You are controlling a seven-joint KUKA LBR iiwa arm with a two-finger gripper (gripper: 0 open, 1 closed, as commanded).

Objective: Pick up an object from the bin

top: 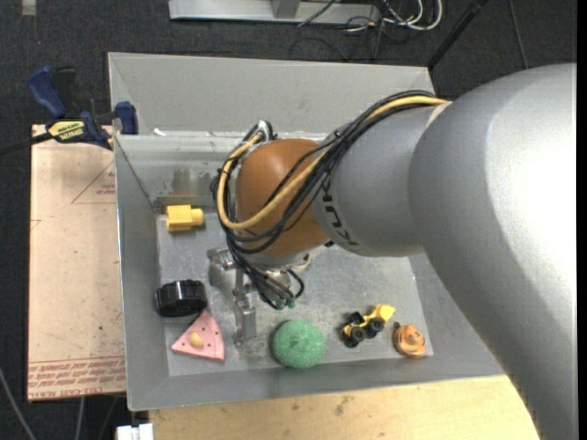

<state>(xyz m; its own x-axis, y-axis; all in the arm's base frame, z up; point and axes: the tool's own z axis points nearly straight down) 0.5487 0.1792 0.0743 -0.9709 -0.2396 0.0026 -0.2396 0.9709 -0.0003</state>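
The end effector [245, 324] hangs near the front of the bin [138, 246], between a pink wedge [198, 340] and a green ball [298, 344]. Whether it is apart or together cannot be told.

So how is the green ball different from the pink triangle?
The green ball is round; the pink triangle is a flat wedge with straight edges. The green ball is one colour; the pink triangle has a yellow spot. Both lie at the near end of the bin, either side of the end effector.
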